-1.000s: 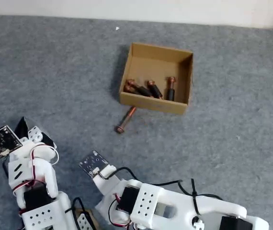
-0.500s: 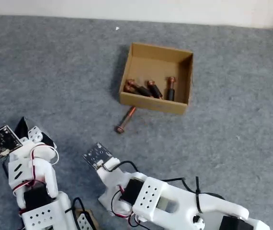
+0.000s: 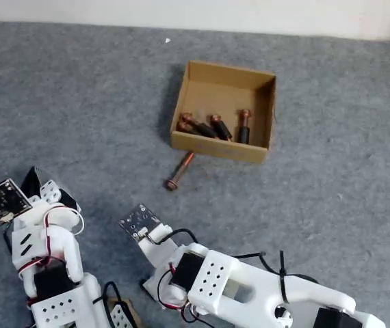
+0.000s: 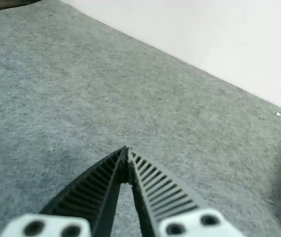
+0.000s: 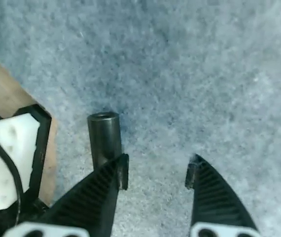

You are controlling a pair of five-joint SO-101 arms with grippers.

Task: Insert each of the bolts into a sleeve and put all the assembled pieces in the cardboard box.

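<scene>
Black sleeve [image 5: 104, 138] first, since the next move hangs on it. It sits on the carpet [image 3: 79, 102] at the near edge of the table, close by the left arm [image 3: 48, 253], and seems to stand on end with its open mouth up. The right gripper [image 5: 158, 172] hangs over it with its fingers wide apart and nothing between them. The sleeve is not in that gap, though. It sits just outside one fingertip, on the side toward the left arm, close enough that I cannot tell whether they touch. To my eye the gripper must shift left before closing, or that finger will knock the sleeve over.

One bolt [image 3: 180, 171] lies loose on the carpet, farther out. Its long axis runs from near-left to far-right, its head at the near end and its tip just short of the near wall of the box [image 3: 219, 147]. Four finished pieces [image 3: 212, 126] lie inside the box against that wall.

Over at the left, the left gripper [image 4: 127, 154] has its fingers pressed together on nothing, above bare carpet, well apart from both bolt and sleeve. The right arm [image 3: 250, 294] is the nearer one to the sleeve.
</scene>
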